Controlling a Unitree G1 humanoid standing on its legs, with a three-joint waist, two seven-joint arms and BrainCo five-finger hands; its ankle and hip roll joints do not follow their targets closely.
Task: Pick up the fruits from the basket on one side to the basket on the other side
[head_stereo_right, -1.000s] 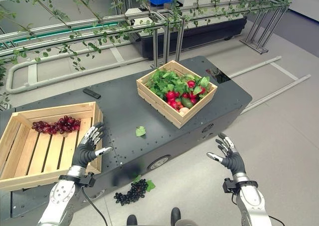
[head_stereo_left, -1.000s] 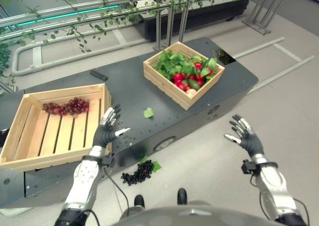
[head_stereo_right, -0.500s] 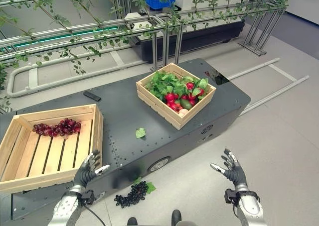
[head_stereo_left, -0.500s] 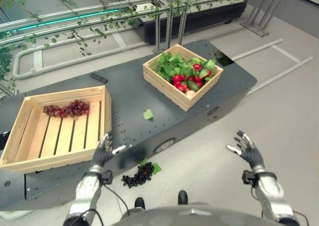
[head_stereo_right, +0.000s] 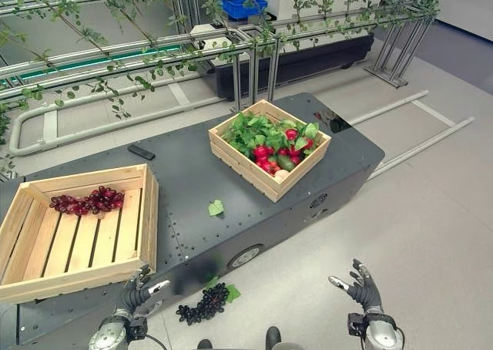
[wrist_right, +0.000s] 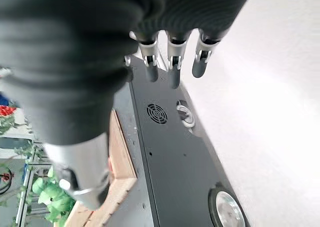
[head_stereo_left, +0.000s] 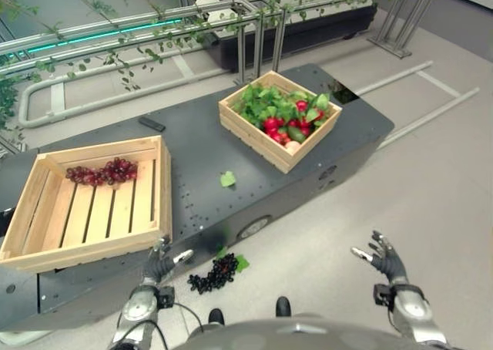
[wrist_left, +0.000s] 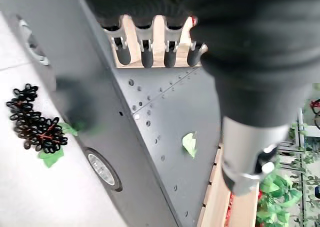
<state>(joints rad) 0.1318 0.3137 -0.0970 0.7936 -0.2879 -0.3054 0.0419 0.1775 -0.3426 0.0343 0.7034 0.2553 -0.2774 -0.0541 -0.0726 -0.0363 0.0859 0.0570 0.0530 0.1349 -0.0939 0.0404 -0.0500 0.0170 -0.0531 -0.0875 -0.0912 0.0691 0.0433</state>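
One bunch of red grapes (head_stereo_left: 102, 169) sits in your left crate (head_stereo_left: 31, 203), the right crate (head_stereo_left: 250, 138) remains full, dark grapes (head_stereo_left: 213, 272) lie on the floor, and your left hand (head_stereo_left: 158, 265) and right hand (head_stereo_left: 383, 259) hang empty, fingers spread.

floor (head_stereo_right: 447, 211): pale grey | metal frame (head_stereo_right: 192, 45): leafy vines
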